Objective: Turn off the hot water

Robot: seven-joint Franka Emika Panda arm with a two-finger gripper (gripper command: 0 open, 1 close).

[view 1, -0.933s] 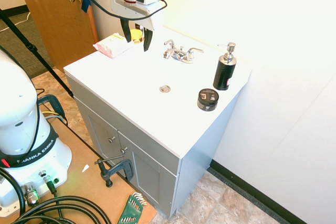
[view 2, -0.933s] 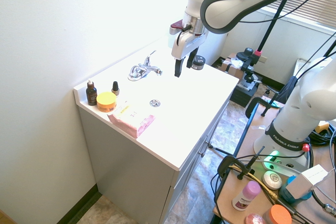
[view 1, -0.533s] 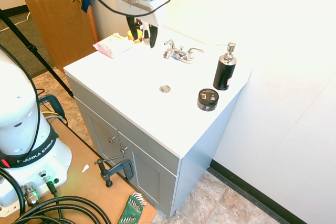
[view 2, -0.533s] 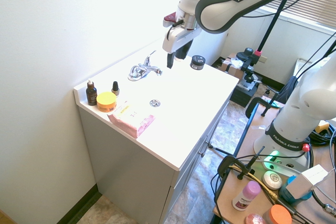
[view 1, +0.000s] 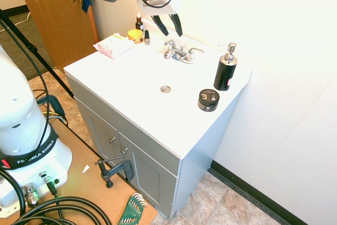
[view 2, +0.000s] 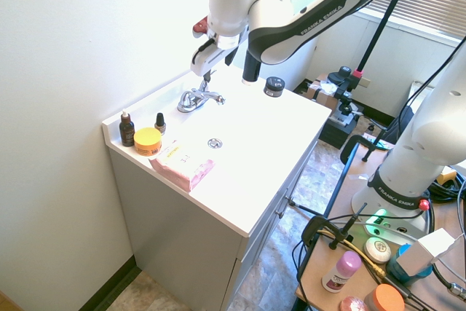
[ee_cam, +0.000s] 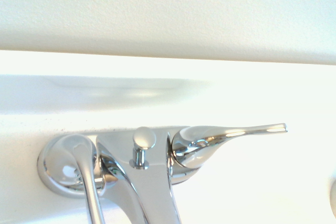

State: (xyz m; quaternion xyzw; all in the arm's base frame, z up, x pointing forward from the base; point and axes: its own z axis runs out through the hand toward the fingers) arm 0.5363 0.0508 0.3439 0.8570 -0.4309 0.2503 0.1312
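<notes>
— Jaws first: spread, or pinching something?

— Spread, with nothing between them; they hang in the air over the back of the table, touching nothing.

— And the hot water?

— No stream shows anywhere; its control is the left lever of the faucet, against the wall at the rear of the table, with the short spout between it and the right lever.

— Which way does it lie from you?

— Ahead of my jaws toward the wall, and lower down; I judge a move forward and down would set them about it. In the wrist view the left lever has its long axis running out toward the lens, while the right lever lies flat along the wall; so I take the left one as turned on, and reckon it must swing sideways until it too lies along the wall.

— Anything in the way?

— Not that I see; the soap dispenser and the black jar stand well apart on the other side.

— What has changed in the last second?

— My jaws have crossed from farther out over the table to near the faucet; my wrist has turned as well; everything on the table has stayed put.
</notes>
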